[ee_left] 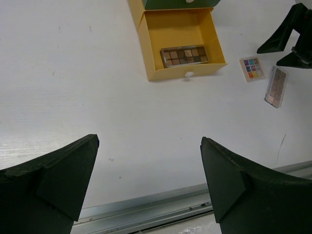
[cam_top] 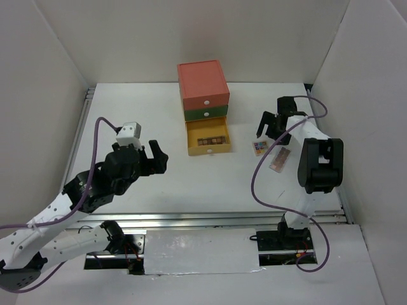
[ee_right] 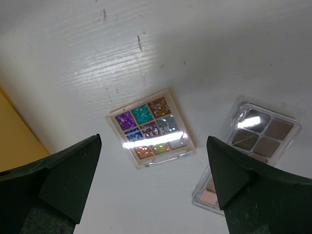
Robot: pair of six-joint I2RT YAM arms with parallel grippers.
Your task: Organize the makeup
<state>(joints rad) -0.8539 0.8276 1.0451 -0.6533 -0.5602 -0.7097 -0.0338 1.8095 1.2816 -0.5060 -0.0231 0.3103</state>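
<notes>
A brown eyeshadow palette (cam_top: 210, 139) lies in the open yellow drawer (cam_top: 207, 150); it also shows in the left wrist view (ee_left: 185, 55). A small multicolour palette (cam_top: 259, 147) (ee_right: 150, 128) (ee_left: 252, 68) and a longer pinkish palette (cam_top: 279, 159) (ee_right: 247, 151) (ee_left: 276, 86) lie on the table right of the drawer. My right gripper (cam_top: 268, 124) (ee_right: 153, 187) is open and empty, hovering just above the multicolour palette. My left gripper (cam_top: 158, 159) (ee_left: 148, 183) is open and empty, left of the drawer. No tubes, compact or puffs are in view.
The stacked drawer box has a red top drawer (cam_top: 202, 82) and a green middle drawer (cam_top: 205, 113), both shut, at the back centre. White walls enclose the table (cam_top: 210, 184). A metal rail (cam_top: 191, 219) runs along the near edge.
</notes>
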